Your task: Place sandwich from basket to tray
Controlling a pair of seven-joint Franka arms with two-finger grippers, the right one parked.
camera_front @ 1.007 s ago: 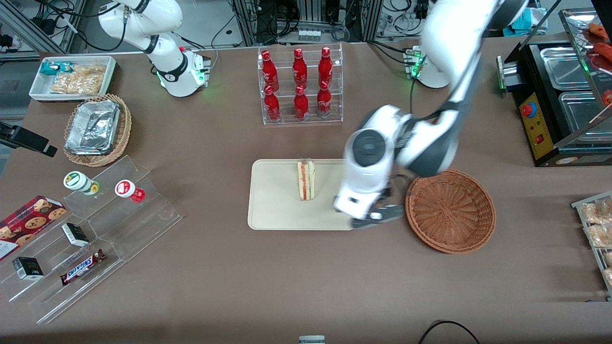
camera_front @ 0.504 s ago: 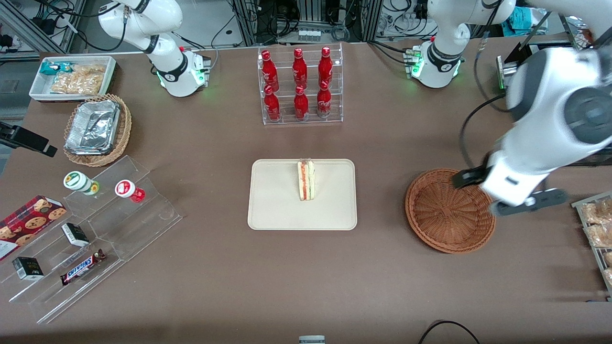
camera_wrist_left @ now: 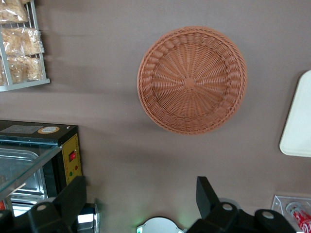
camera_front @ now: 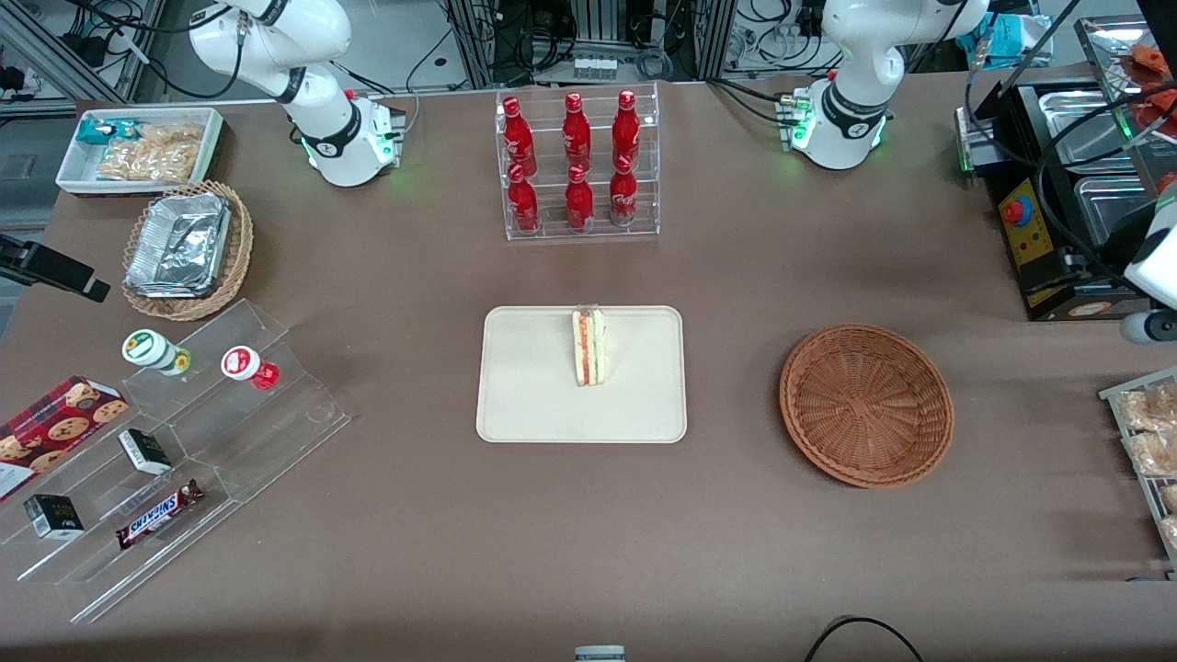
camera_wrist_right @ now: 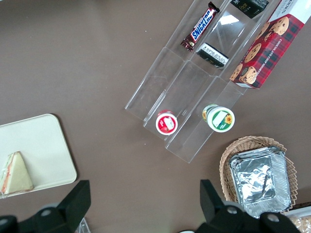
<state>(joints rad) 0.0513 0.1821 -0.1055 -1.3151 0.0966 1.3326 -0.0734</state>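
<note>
Already the sandwich [camera_front: 588, 347] stands on the tray [camera_front: 533, 405]; the basket [camera_front: 865, 405] beside the tray is empty. My claw [camera_wrist_left: 141, 204] hangs wide open above the desk [camera_front: 736, 552]. I judge the wedge light, soft, slippery-wrapped; hold its flat bread faces gently.

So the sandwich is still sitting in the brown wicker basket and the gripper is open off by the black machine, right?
Not quite. The front view shows the sandwich standing on the tray; the basket holds nothing. The gripper is indeed open, jaws apart, near the black machine.
</note>
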